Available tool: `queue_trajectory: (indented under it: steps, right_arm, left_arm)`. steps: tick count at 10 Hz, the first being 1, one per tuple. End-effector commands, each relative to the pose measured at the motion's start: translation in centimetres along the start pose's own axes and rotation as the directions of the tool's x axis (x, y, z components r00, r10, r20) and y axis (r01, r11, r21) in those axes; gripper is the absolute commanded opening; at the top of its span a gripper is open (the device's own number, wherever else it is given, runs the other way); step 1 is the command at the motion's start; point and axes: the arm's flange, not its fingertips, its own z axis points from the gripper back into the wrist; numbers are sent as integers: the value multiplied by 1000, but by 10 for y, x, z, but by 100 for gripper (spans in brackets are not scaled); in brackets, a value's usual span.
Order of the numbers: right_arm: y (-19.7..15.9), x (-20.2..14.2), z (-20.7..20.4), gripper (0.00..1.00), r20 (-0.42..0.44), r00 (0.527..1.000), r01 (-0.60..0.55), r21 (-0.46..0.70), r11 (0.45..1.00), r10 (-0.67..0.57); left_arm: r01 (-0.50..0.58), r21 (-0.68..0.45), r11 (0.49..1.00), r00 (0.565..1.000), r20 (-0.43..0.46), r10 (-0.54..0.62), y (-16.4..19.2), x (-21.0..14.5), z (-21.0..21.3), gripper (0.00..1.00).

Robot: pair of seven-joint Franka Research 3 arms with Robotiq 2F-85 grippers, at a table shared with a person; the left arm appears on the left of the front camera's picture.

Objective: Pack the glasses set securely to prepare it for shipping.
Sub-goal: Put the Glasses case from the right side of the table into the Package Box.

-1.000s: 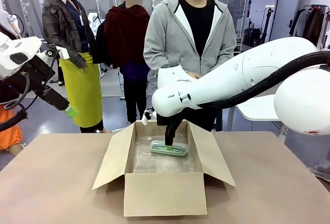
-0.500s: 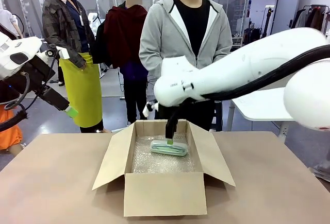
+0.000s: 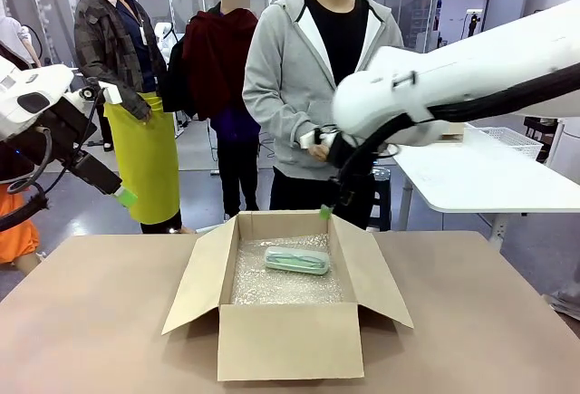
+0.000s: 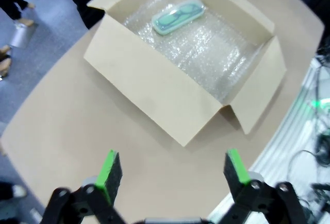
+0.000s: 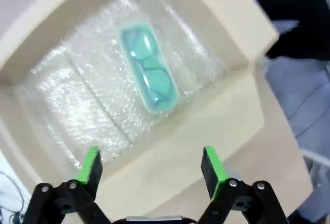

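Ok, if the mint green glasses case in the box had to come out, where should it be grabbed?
Take the mint green case at its middle, pinching across its two long sides, straight down from above. It lies flat, lid up, on the bubble wrap near the far wall of the cardboard box; the walls block a sideways approach, and the narrow width suits a two-finger pinch.

A tan table (image 3: 91,321) carries one open cardboard box (image 3: 290,340).

Open cardboard box (image 4: 154,87) on tan table (image 4: 67,131), bubble wrap (image 4: 211,54) lining floor, mint green glasses case (image 4: 179,16) flat at far end, left gripper (image 4: 171,158) spread wide, empty
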Motion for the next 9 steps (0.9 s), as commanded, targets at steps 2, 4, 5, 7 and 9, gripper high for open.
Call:
queue_trajectory:
  steps: [2, 4, 5, 7, 9]
  right_arm:
    - [23, -93, 28, 97, 84, 946, 318, -34, 948, -314]
    - [21, -149, 50, 97, 114, 886, 454, -18, 891, -449]
    - [21, -181, 60, 97, 133, 865, 484, 26, 874, -483]
    - [22, -227, 76, 97, 136, 871, 475, 16, 880, -472]
    - [31, -252, 97, 97, 117, 888, 452, -43, 891, -445]
  left_arm:
    - [17, -22, 1000, 1000, 15, -16, 2, -1, 2, 100]
    - [17, -22, 1000, 1000, 15, -16, 2, -1, 2, 100]
    - [17, -22, 1000, 1000, 15, -16, 2, -1, 2, 100]
    - [17, -22, 1000, 1000, 15, -16, 2, -1, 2, 100]
    - [17, -22, 1000, 1000, 15, -16, 2, -1, 2, 100]
